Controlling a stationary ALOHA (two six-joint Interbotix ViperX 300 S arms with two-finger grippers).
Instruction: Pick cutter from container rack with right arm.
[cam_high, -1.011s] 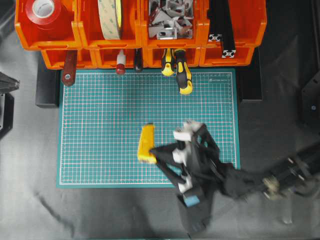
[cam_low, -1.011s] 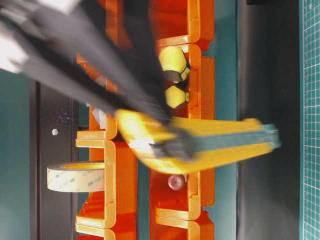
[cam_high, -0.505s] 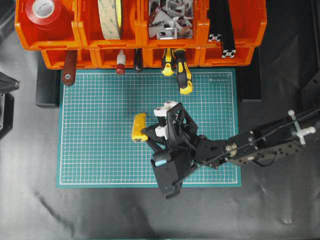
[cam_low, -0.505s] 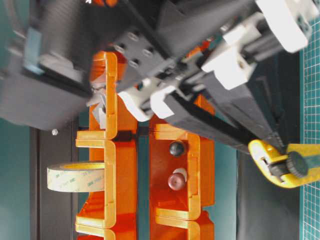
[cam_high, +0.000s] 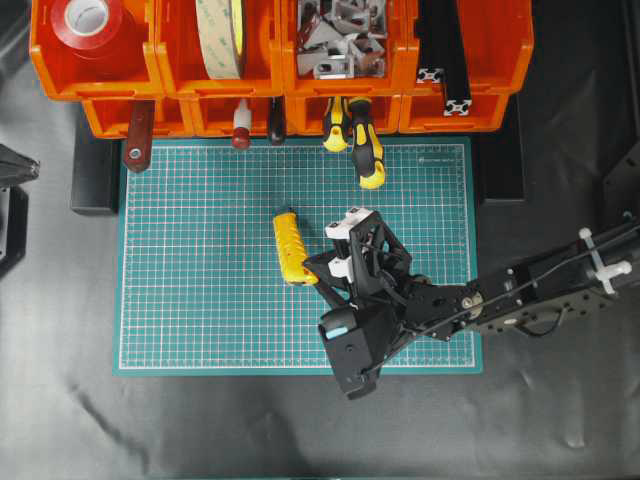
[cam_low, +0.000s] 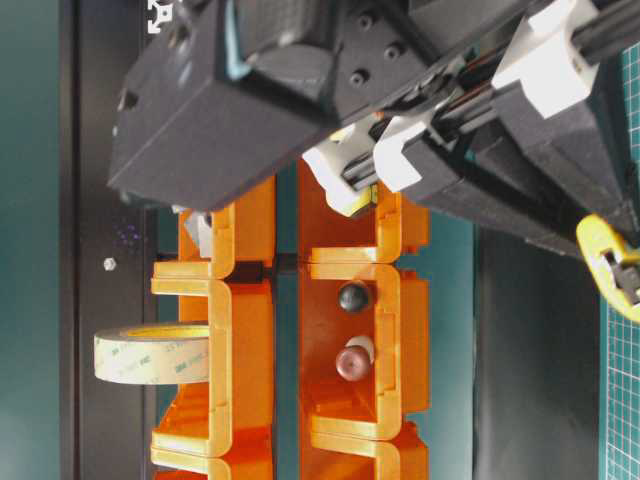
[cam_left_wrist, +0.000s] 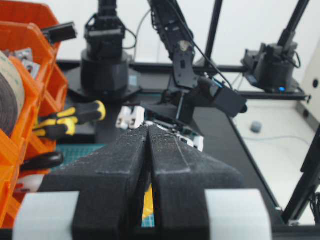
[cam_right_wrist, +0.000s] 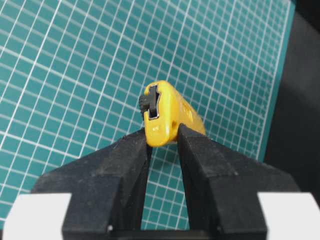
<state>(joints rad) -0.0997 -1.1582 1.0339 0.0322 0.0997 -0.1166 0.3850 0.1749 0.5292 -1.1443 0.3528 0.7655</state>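
Cutter (cam_right_wrist: 167, 116) pinched at one end between right fingers (cam_right_wrist: 127, 160), held low over green mat (cam_high: 200, 250), clear of container rack (cam_high: 280, 60) at far edge. Swung round and carried farther from near edge than half a second ago; pick looks done. Left fingers (cam_left_wrist: 120, 165) pressed together. Black surface (cam_high: 60, 400) around.

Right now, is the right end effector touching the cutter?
Touching. The right wrist view shows both fingers of the right end effector pressed against the cutter.

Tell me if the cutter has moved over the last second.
Yes. The cutter, held by the right end effector, shifted toward the rack.
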